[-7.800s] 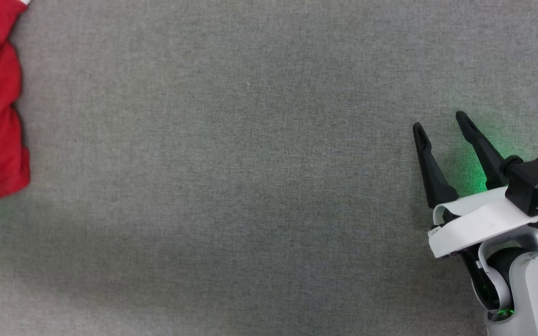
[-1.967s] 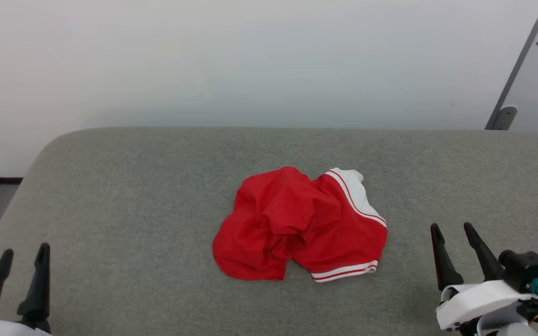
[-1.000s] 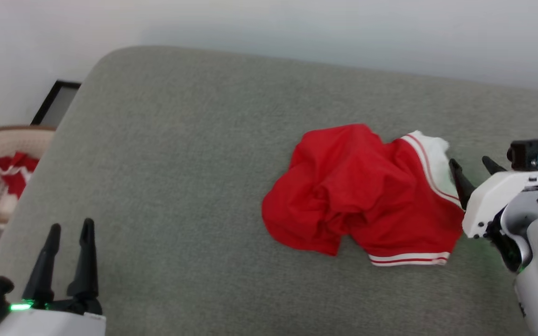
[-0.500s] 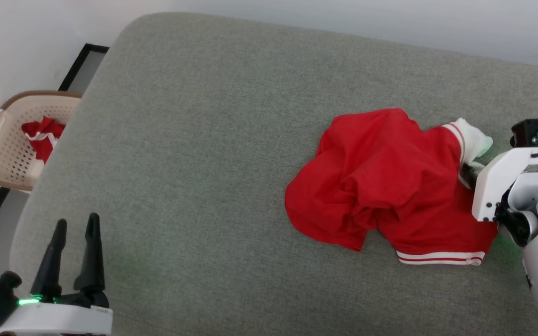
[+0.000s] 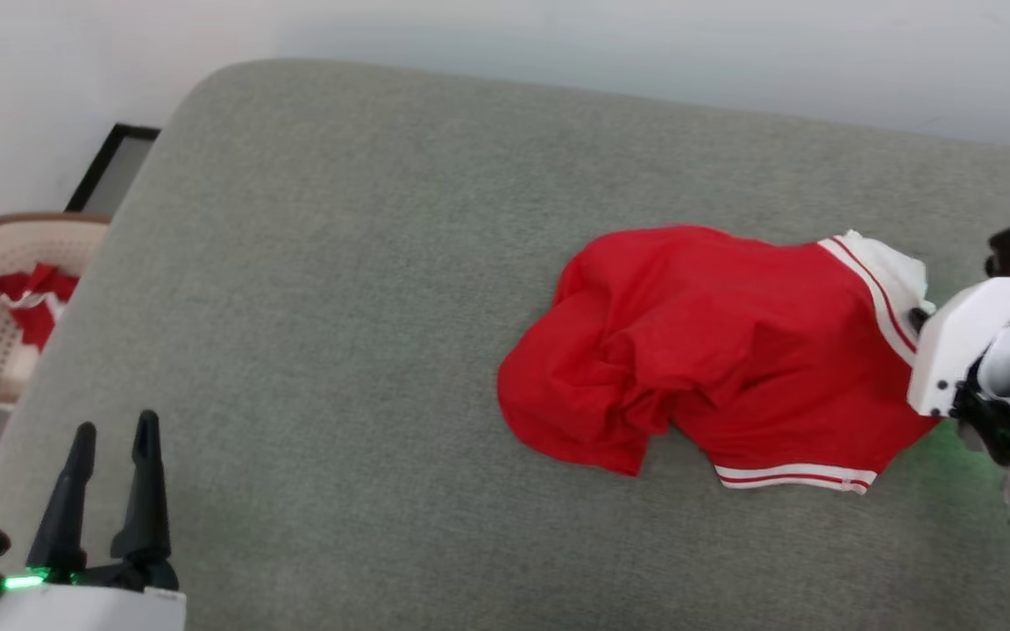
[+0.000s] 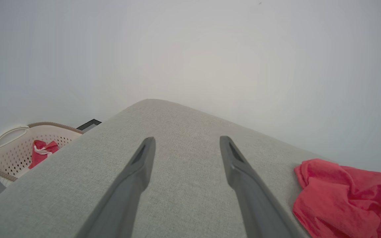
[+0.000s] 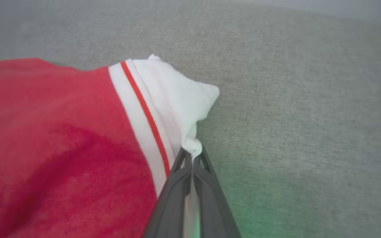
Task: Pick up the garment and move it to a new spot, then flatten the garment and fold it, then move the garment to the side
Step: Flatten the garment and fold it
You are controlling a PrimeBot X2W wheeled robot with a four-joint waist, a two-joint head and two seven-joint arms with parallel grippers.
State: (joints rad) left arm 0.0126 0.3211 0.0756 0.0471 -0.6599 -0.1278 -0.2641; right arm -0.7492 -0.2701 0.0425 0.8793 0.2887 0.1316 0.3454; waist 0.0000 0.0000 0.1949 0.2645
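Now the right gripper (image 7: 192, 153) reaches in low from the right edge of the head view, its white wrist housing tilted toward the cloth. Its two long dark fingers are pressed together on a small pinch of white sleeve fabric. The left gripper (image 5: 116, 425) sits at the lower left, fingers pointing up that view with a wide gap between them, over bare upholstery.

Both work above a broad grey fabric-covered cushion (image 5: 338, 307) with a rounded far corner, set against a pale plain wall (image 5: 558, 35). Off the cushion's left edge stands a beige perforated plastic basket (image 5: 23, 223) holding a bundle of red and white cloth (image 5: 32, 294). A green glow falls on the fabric under the right wrist.

The crumpled red jersey-style T-shirt with a white sleeve and red-white striped trim (image 5: 715, 350) lies on the cushion's right half. Its white sleeve is caught at the right claw's tips. The red body spreads away to that claw's left, well apart from the left gripper.
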